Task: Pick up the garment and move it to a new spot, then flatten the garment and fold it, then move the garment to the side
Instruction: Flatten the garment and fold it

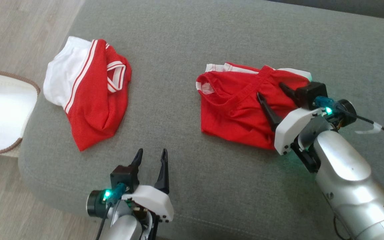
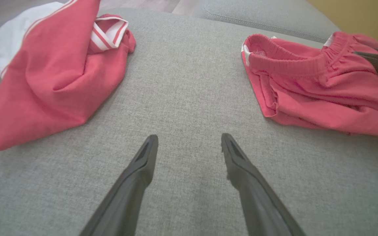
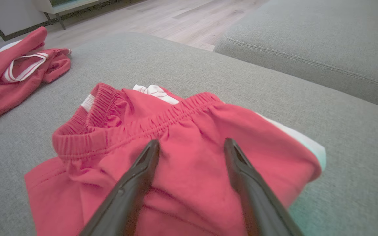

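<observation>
Both jaws stand wide apart, nothing held. Nearest you, the left gripper (image 1: 152,152) hovers over bare sofa (image 1: 185,50) at 6 o'clock in the head view, fingers pointing to 12. The right gripper (image 1: 270,90) comes in from 4 o'clock, fingers out over the shorts (image 1: 232,113). They lie at 2 o'clock: red, doubled over, elastic waistband on top, white edge peeking out on the far side. Whether the tips touch cloth, I can't tell.

My read is that you're at the flattening and folding, with the right arm lined up to adjust the shorts. The next move calls for lowering those fingers onto a fold near the waistband and pinching briefly to tug the cloth straight, then letting go.

Further out at 10 o'clock, well apart, a red-and-white shirt (image 1: 88,100) sits crumpled. The seat is grey woven fabric, flat, probably soft enough for tips to dig under. Off its edge at 9 o'clock is a white item (image 1: 2,110) with brown trim, and beyond it pale wood floor (image 1: 12,26). Another cushion (image 3: 307,49) shows at 1 o'clock in the right wrist view.
</observation>
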`<state>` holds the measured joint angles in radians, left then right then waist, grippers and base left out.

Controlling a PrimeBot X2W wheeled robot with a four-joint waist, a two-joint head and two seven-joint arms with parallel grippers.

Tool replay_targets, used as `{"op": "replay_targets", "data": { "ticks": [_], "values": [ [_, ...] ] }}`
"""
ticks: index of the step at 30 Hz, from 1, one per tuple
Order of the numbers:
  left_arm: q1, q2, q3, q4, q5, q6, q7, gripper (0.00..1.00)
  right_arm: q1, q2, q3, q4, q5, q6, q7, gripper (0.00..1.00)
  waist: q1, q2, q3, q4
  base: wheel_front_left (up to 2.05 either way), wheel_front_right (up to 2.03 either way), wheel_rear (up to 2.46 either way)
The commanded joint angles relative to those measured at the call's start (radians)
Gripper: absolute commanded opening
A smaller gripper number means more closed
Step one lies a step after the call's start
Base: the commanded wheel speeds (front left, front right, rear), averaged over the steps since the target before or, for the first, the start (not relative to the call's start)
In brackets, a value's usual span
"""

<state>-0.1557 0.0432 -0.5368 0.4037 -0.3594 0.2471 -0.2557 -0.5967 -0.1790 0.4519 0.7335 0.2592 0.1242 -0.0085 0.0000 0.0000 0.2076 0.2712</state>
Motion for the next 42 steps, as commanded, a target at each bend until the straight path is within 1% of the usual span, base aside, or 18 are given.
{"op": "replay_targets", "data": {
  "ticks": [1, 4, 5, 6, 7, 8, 13, 20, 25, 29, 32, 35, 37, 38, 39, 41, 42],
  "values": [
    [-0.047, 0.007, 0.025, -0.036, -0.007, 0.008, -0.006, 1.00, -0.049, -0.003, 0.024, -0.012, 0.004, 0.007, 0.001, 1.00, 0.0000, 0.0000, 0.012, 0.008, 0.00, 0.00, 0.00],
    [-0.056, 0.007, 0.022, -0.039, -0.011, 0.010, -0.006, 1.00, -0.061, -0.007, 0.036, 0.006, 0.007, 0.007, 0.005, 1.00, 0.0000, 0.0000, 0.020, 0.010, 0.00, 0.00, 0.00],
    [-0.059, 0.007, 0.021, -0.040, -0.011, 0.011, -0.006, 1.00, -0.065, -0.007, 0.040, 0.009, 0.009, 0.007, 0.005, 0.88, 0.0000, 0.0000, 0.022, 0.009, 0.00, 0.00, 0.00],
    [-0.061, 0.007, 0.021, -0.041, -0.012, 0.011, -0.006, 1.00, -0.068, -0.008, 0.043, 0.013, 0.010, 0.007, 0.004, 0.47, 0.0000, 0.0000, 0.024, 0.009, 0.00, 0.00, 0.00],
    [-0.063, 0.007, 0.020, -0.042, -0.013, 0.012, -0.006, 1.00, -0.070, -0.008, 0.046, 0.016, 0.011, 0.007, 0.002, 0.25, 0.0000, 0.0000, 0.026, 0.008, 0.00, 0.00, 0.00],
    [-0.065, 0.007, 0.020, -0.044, -0.015, 0.013, -0.006, 1.00, -0.073, -0.008, 0.050, 0.018, 0.012, 0.007, 0.001, 0.00, 0.0000, 0.0000, 0.028, 0.008, 0.00, 0.00, 0.00],
    [-0.069, 0.007, 0.021, -0.047, -0.015, 0.013, -0.006, 1.00, -0.086, -0.008, 0.063, 0.013, 0.018, 0.007, -0.035, 0.00, 0.0000, 0.0000, 0.030, 0.004, 0.00, 0.00, 0.00],
    [-0.063, 0.007, 0.010, -0.044, -0.015, 0.008, -0.006, 1.00, -0.109, -0.007, 0.101, -0.035, 0.033, 0.007, -0.101, 0.00, 0.0000, 0.0000, 0.021, 0.005, 0.00, 0.00, 0.00],
    [-0.060, 0.007, 0.000, -0.042, -0.020, 0.003, -0.006, 1.00, -0.118, -0.007, 0.173, -0.098, 0.074, 0.007, -0.123, 0.00, 0.0000, 0.0000, 0.015, 0.018, 0.00, 0.00, 0.00],
    [-0.058, 0.007, -0.004, -0.038, -0.028, 0.001, -0.006, 1.00, -0.121, -0.023, 0.242, -0.133, 0.130, 0.007, -0.111, 0.00, 0.0000, 0.0000, 0.014, 0.036, 0.00, 0.00, 0.00],
    [-0.057, 0.007, -0.009, -0.035, -0.035, 0.002, -0.006, 1.00, -0.128, -0.034, 0.287, -0.131, 0.156, 0.007, -0.097, 0.00, 0.0000, 0.0000, 0.020, 0.052, 0.00, 0.00, 0.00],
    [-0.062, 0.007, -0.016, -0.032, -0.042, 0.003, -0.006, 1.00, -0.142, -0.040, 0.327, -0.099, 0.171, 0.007, -0.088, 0.00, 0.0000, 0.0000, 0.030, 0.069, 0.00, 0.00, 0.00],
    [-0.066, 0.007, -0.022, -0.031, -0.046, 0.004, -0.006, 1.00, -0.151, -0.037, 0.347, -0.067, 0.180, 0.007, -0.091, 0.08, 0.0000, 0.0000, 0.037, 0.081, 0.00, 0.00, 0.00],
    [-0.069, 0.007, -0.025, -0.031, -0.048, 0.005, -0.006, 1.00, -0.154, -0.035, 0.357, -0.047, 0.183, 0.007, -0.090, 0.18, 0.0000, 0.0000, 0.040, 0.087, 0.00, 0.00, 0.00],
    [-0.071, 0.007, -0.029, -0.030, -0.050, 0.007, -0.006, 1.00, -0.157, -0.031, 0.367, -0.028, 0.189, 0.007, -0.093, 0.44, 0.0000, 0.0000, 0.042, 0.092, 0.00, 0.00, 0.00],
    [-0.076, 0.007, -0.036, -0.028, -0.054, 0.009, -0.006, 1.00, -0.162, -0.023, 0.385, 0.014, 0.198, 0.007, -0.100, 1.00, 0.0000, 0.0000, 0.047, 0.100, 0.00, 0.00, 0.00],
    [-0.078, 0.007, -0.038, -0.028, -0.055, 0.010, -0.006, 1.00, -0.162, -0.016, 0.391, 0.036, 0.210, 0.007, -0.101, 1.00, 0.0000, 0.0000, 0.048, 0.102, 0.00, 0.00, 0.00]
  ]
}}
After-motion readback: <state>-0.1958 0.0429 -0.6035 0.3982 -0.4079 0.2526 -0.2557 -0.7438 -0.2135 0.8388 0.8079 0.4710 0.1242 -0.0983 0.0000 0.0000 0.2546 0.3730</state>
